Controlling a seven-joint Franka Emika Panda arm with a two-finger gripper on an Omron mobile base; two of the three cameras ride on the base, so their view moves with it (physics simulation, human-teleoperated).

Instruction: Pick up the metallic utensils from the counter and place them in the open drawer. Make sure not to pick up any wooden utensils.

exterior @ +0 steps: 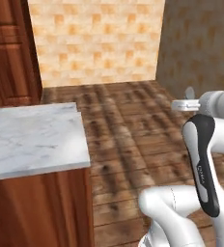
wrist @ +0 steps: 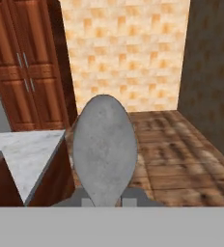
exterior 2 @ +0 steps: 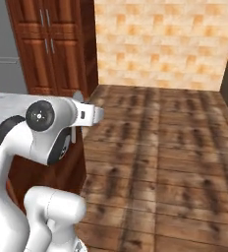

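We are carrying a grey metal spoon (wrist: pixel 104 147), its bowl standing up in front of the hand camera, with our gripper (wrist: pixel 104 202) clamped on the handle so it stays steady as we travel. The hand hangs in the air over the wood floor (exterior: pixel 133 130), just past the corner of the marble counter (exterior: pixel 32 137). We judge we are on the way to the drawer.
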